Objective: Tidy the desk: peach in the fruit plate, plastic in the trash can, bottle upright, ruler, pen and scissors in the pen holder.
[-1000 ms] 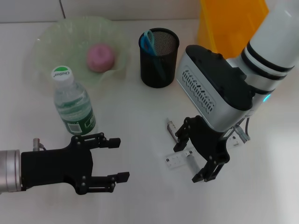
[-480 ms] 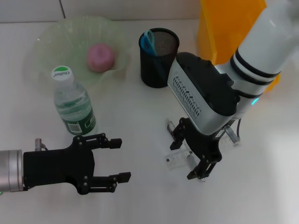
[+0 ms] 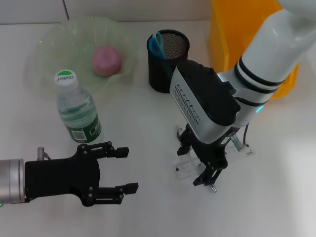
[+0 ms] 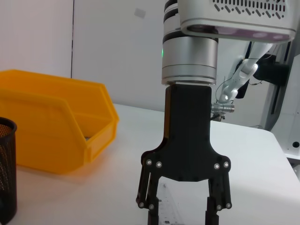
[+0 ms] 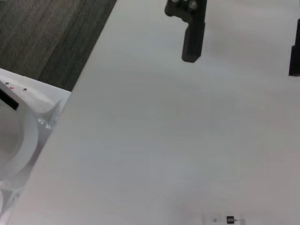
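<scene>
A: Status, left to right?

B: Left gripper (image 3: 126, 169) at 8 o'clock on the desk (image 3: 148, 212), fingers spread wide, holding nothing. Parked low over the white top.

A: Bottle?

B: Bottle (image 3: 76, 109) upright at 9 o'clock, just beyond the left gripper. Clear crinkled plastic, dark green label with barcode, white-and-green cap.

A: Fruit?

B: Peach (image 3: 106, 60) at 11 o'clock, inside the fruit plate (image 3: 54, 44). Small, round, matte pink. Plate is pale green, translucent, wavy rim.

A: Pen holder?

B: Black mesh cup (image 3: 168, 61) at 12 o'clock. Scissors (image 3: 157, 43) stand in it, teal and blue loops poking above the rim.

A: Ruler?

B: Ruler (image 3: 190, 165) flat on the desk at about 5 o'clock, clear plastic with black marks. Right gripper (image 3: 200, 165) is straight over it, pointing down, one finger either side. In the left wrist view the ruler (image 4: 178, 213) shows between the fingers (image 4: 149, 197), jaws spread with a moderate gap, not clamped. Can't tell if the tips touch the desk.

A: Trash can?

B: Yellow bin (image 3: 242, 29) at 1 o'clock, partly hidden behind the right arm. In the left wrist view the trash can (image 4: 51, 122) shows tall walls and an open front lip.
</scene>
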{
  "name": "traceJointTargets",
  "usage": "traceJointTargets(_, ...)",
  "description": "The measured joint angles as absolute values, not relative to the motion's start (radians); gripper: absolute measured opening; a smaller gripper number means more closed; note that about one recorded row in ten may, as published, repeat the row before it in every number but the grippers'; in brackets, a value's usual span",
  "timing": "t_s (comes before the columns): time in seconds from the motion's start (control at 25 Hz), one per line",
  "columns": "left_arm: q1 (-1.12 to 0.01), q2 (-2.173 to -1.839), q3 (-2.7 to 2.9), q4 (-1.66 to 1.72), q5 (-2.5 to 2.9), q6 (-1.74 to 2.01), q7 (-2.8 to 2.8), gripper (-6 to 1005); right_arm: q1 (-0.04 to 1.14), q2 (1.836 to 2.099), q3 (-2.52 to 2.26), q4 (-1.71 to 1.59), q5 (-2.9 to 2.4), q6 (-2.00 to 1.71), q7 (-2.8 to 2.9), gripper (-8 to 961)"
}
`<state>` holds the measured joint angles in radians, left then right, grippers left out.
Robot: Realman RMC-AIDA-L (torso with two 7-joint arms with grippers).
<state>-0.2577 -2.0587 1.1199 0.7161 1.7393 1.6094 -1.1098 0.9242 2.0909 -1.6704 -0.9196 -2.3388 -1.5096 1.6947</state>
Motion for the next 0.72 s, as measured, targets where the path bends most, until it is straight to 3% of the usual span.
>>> traceJointTargets(0.72,-0.255,-2.059,1.120,0.715,1.740,1.609,-1.107,800,0.930,2.092,-1.725,-0.899,-2.330,-1.468,1.718,764)
